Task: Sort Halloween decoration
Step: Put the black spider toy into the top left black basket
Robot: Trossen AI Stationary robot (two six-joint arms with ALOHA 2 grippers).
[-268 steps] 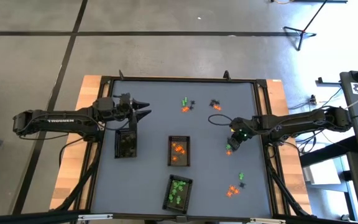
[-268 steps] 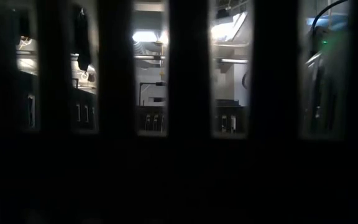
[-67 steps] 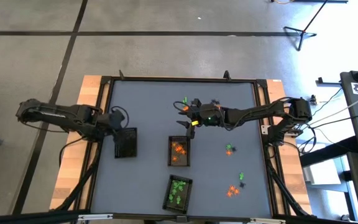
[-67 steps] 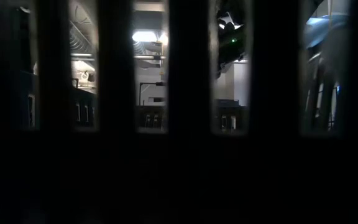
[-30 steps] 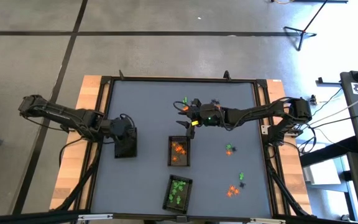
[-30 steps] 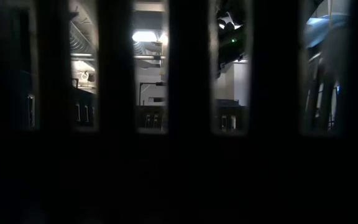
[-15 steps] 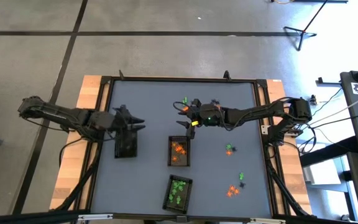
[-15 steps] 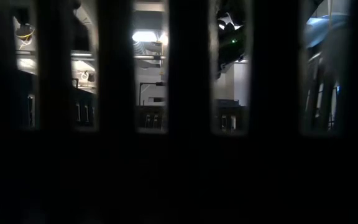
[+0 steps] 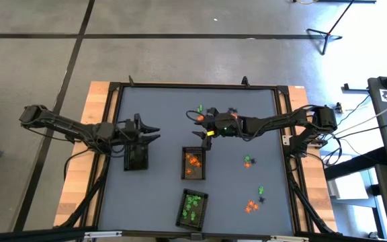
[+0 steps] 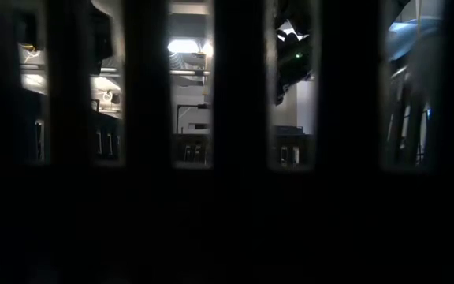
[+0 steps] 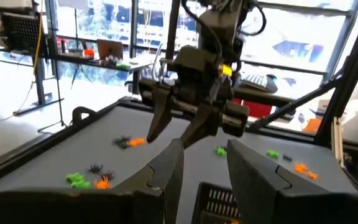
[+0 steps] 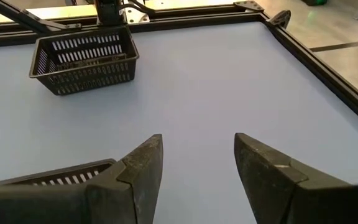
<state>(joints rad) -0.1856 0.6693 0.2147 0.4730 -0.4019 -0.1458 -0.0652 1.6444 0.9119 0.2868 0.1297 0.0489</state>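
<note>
The Halloween decoration is tiny orange, green and black trinkets. Some lie loose at the far middle [image 9: 200, 111], one green at the right [image 9: 247, 161], a cluster near the right front [image 9: 252, 203]. Others fill three dark trays: black ones [image 9: 136, 158], orange ones [image 9: 193, 163], green ones [image 9: 192, 207]. My left gripper [image 9: 154, 133] hovers open above the black tray's far end, fingers level, pointing toward the table's right. My right gripper [image 9: 197, 126] hangs open above the orange tray's far end, with nothing between its fingers [image 12: 145, 165].
A raised black frame [image 9: 284, 134] runs round the grey table. My two grippers face each other across a stretch of bare grey top [image 9: 173, 128]. Dark bars block most of the low view; a tripod [image 9: 328, 30] stands on the floor beyond the table.
My left gripper has tipped up from pointing down over the black tray to pointing level toward the table's right, and its wrist has rolled; its fingers now show past the tray's far end. The trays and trinkets lie as before.
</note>
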